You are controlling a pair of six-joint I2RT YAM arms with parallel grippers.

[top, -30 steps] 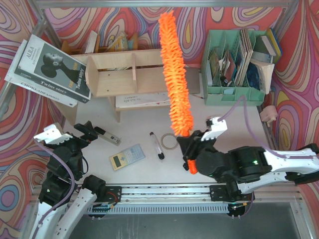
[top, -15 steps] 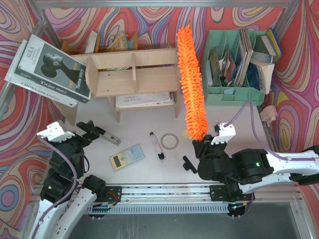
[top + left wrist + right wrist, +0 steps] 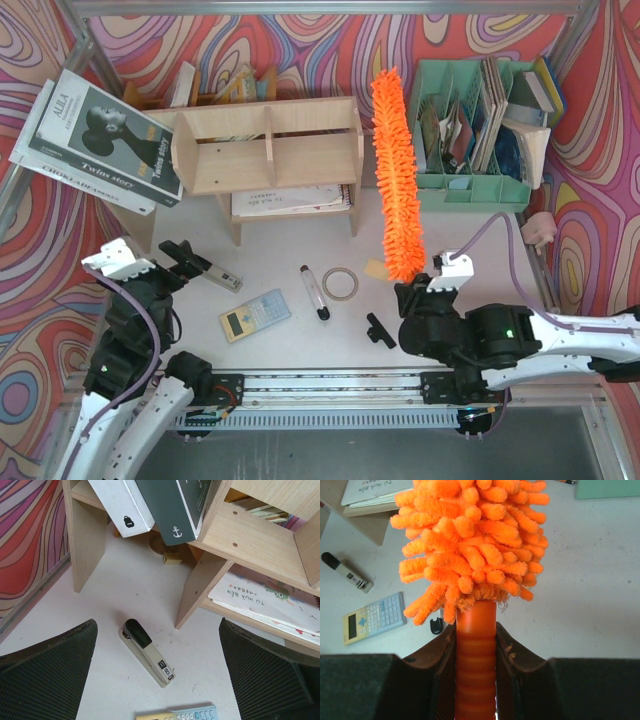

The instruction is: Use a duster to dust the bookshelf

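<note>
The plywood bookshelf (image 3: 265,150) stands at the back centre, and its leg and lower shelf show in the left wrist view (image 3: 260,535). The orange duster (image 3: 397,175) points away from me, its shaggy head lying just right of the shelf's right end, between the shelf and the green organiser. My right gripper (image 3: 412,297) is shut on the duster's ribbed orange handle (image 3: 475,645), with the shaggy head (image 3: 475,545) right above the jaws. My left gripper (image 3: 175,258) is open and empty, high over the table near a stapler (image 3: 147,652).
A mint-green file organiser (image 3: 470,130) stands at the back right. Large books (image 3: 100,140) lean at the shelf's left end. A stapler (image 3: 215,272), calculator (image 3: 255,315), marker pen (image 3: 314,292), tape ring (image 3: 340,283) and small black part (image 3: 378,330) lie on the table.
The duster has swung right, from across the shelf's right compartment to beside the shelf's right end. The right arm shifted right with it. The left arm barely moved.
</note>
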